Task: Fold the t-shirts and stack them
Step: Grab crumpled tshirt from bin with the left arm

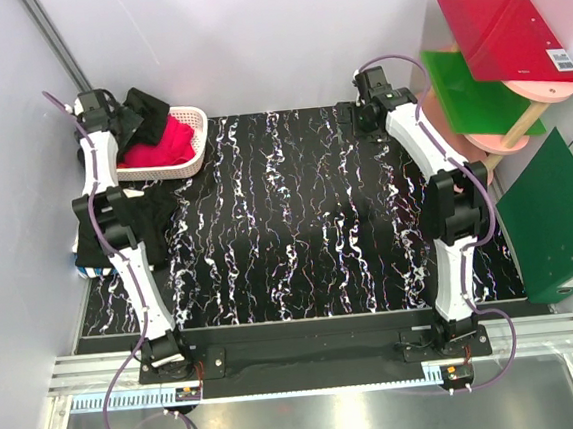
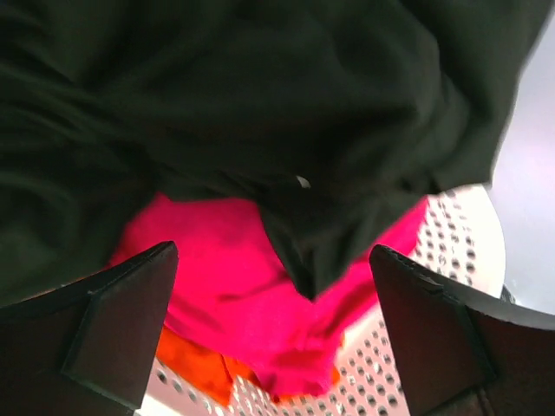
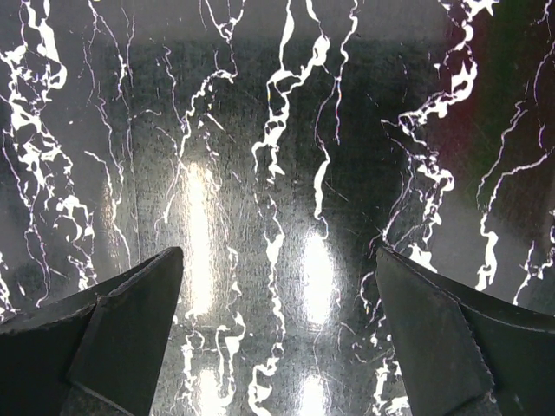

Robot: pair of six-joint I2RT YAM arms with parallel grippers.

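Observation:
A crumpled black t-shirt (image 1: 150,110) lies on top of pink cloth (image 1: 168,143) in the white perforated basket (image 1: 193,160) at the table's back left. My left gripper (image 1: 126,123) hovers just over it, open and empty. In the left wrist view the black t-shirt (image 2: 260,104) fills the top, with the gripper (image 2: 273,260) open above it and the pink cloth (image 2: 225,286). More black t-shirt fabric (image 1: 149,222) lies flat at the table's left edge, partly hidden under the left arm. My right gripper (image 1: 353,116) is open and empty over the bare table (image 3: 277,256).
Orange cloth (image 2: 195,364) lies under the pink cloth in the basket (image 2: 451,243). The black marbled table (image 1: 307,223) spreads between the arms. Red and green boards on a round wooden stand (image 1: 499,65) and a green binder (image 1: 558,216) stand to the right.

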